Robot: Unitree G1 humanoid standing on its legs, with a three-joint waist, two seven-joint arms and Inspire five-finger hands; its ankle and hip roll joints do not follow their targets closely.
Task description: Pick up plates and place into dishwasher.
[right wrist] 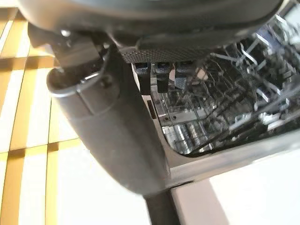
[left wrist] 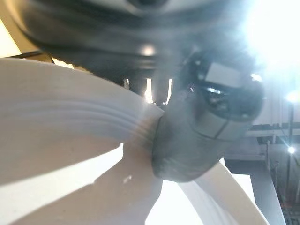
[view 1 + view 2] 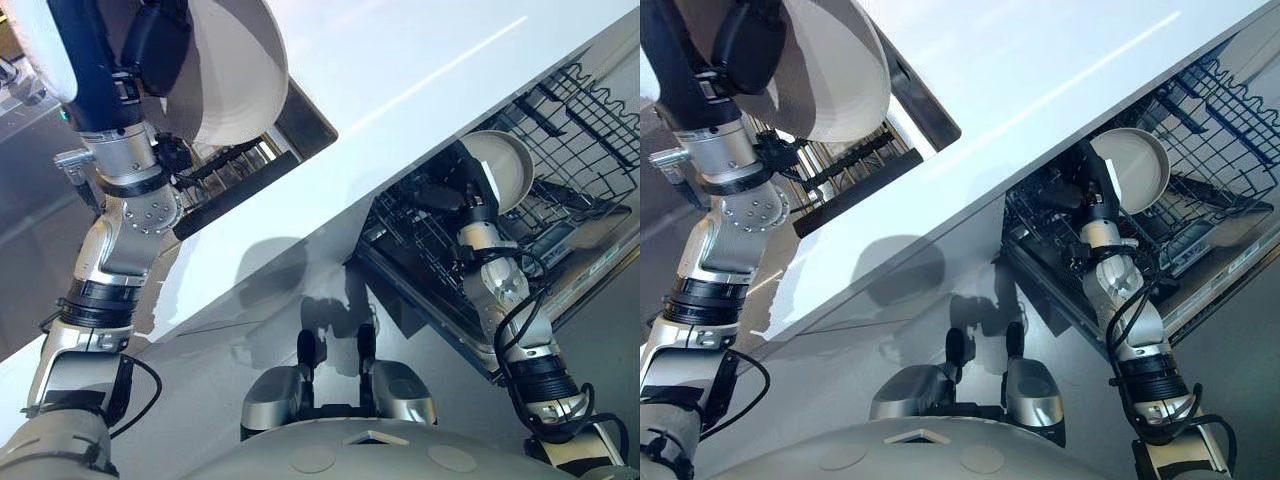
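Right plate [image 3: 505,168] lies face up in the dishwasher rack [image 3: 590,190], not held by the right hand [image 3: 462,190], fingers wide open; plate sits just past the hand, among the wire tines. Left plate [image 3: 235,70] is high at upper left, clamped in the left hand [image 3: 160,40], thumb [image 2: 206,126] pressed on its face in the left wrist view. It hangs above the dish rack [image 3: 225,165] in the sink cut-out. White tabletop [image 3: 420,70] runs between the two plates, well apart.
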